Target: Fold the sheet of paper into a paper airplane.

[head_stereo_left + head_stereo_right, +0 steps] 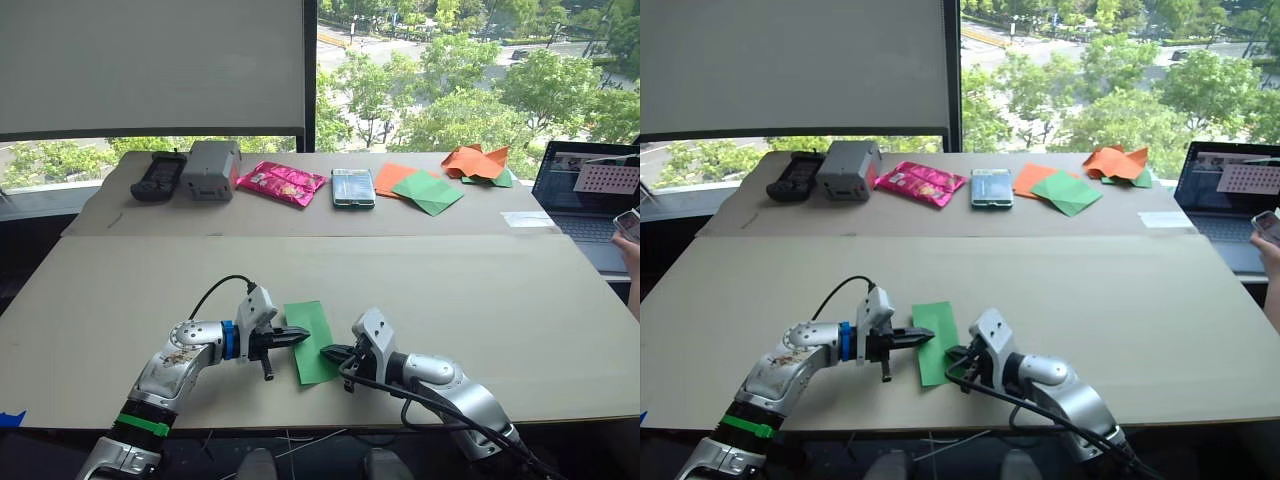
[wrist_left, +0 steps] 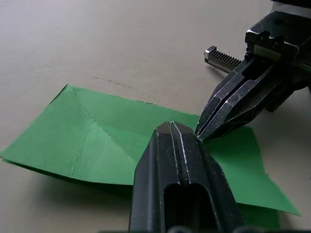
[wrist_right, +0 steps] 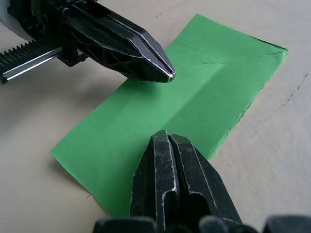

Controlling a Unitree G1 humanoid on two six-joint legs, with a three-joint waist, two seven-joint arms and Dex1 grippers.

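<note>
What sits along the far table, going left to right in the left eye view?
Black handheld device → grey box → pink snack packet → small clear-lidded box → orange and green sheets → crumpled paper heap → laptop

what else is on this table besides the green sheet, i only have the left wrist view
observer: A row of things lies along the table's far edge, well apart from the sheet of paper: among them a pink snack packet and a small clear-lidded box.
operator: anyone near the table
observer: Yes, a person's hand shows at the robot's right, beside an open laptop.
</note>
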